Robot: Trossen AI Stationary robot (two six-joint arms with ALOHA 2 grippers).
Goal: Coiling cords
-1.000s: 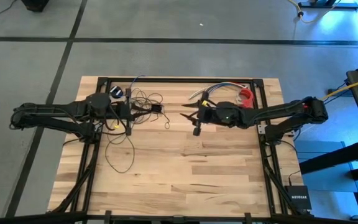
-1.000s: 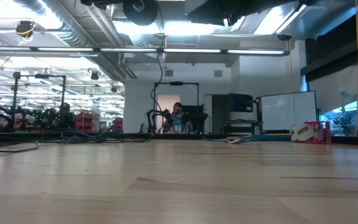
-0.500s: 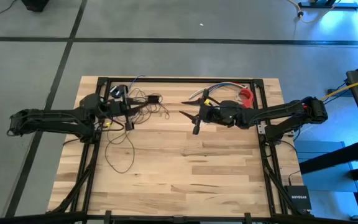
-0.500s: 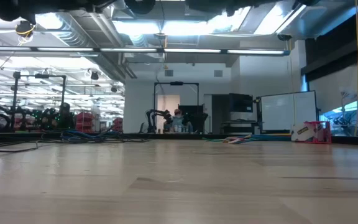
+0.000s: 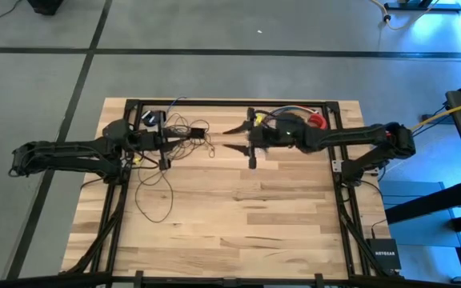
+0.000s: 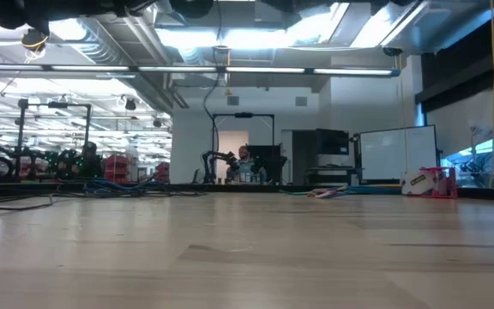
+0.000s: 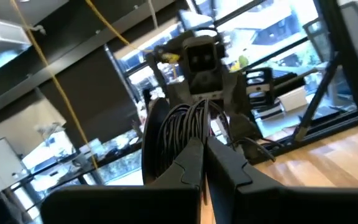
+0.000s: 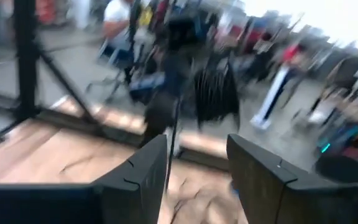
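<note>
Starting at the near edge, the wooden table (image 5: pixel 238 224) is bare planks, and the low view shows only that surface running off toward a bright room. A single long loop of the cords (image 5: pixel 184 132) trails toward the near side on the table's left half. Beyond that loop, toward the far left, the rest of the cords gathers into a tangle of many small loops. A small black puck (image 5: pixel 152 118) sits at the tangle's far left edge.

The left gripper (image 5: pixel 200 136) reaches in from the left and is over this tangle. Its fingers (image 7: pixel 191 163) are pressed together, and in the left wrist view a bunch of dark strands rises from between them, so it has hold of the cords.

The right gripper (image 5: pixel 234 138) reaches in from the right, at about the same depth, near the table's middle. Its two fingers (image 8: pixel 143 171) stand well apart with nothing between them. It points at the left gripper, with a short gap between the two. The right wrist view is blurred, and shows the hanging strands and the other arm ahead.

Behind the right arm, at the far edge, lie a bundle of coloured wires (image 5: pixel 282 113) and a red object (image 5: pixel 317 122).
</note>
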